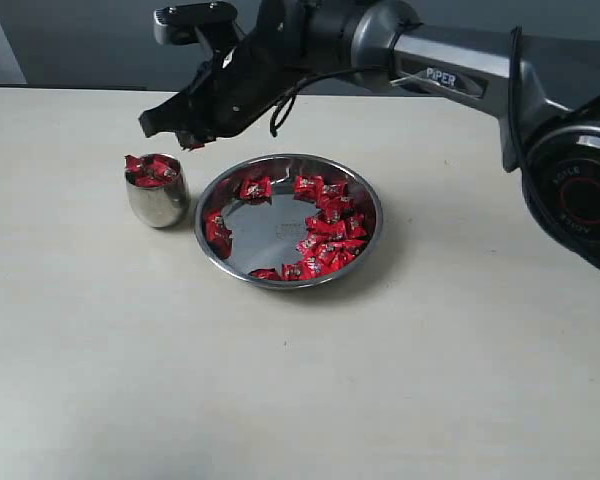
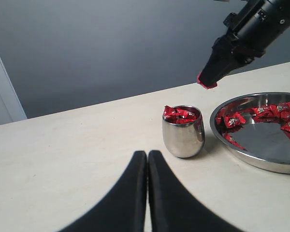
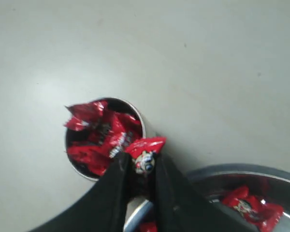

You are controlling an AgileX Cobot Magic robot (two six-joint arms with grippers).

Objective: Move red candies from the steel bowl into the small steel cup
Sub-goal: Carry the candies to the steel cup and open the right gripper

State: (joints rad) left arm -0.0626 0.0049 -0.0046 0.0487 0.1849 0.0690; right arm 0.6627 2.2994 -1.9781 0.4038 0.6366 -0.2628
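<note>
Black and pressed together on nothing, the left hand sits high over the surface, with the small steel cup a little way beyond it, heaped to the brim. Above the cup, toward the side that faces the steel bowl, the right hand pinches one of the red candies at its fingertips. The cup's mouth thus lies below that hand and slightly away from the bowl, so the drop probably needs a small shift over the mouth, and the heap may shed a piece
</note>
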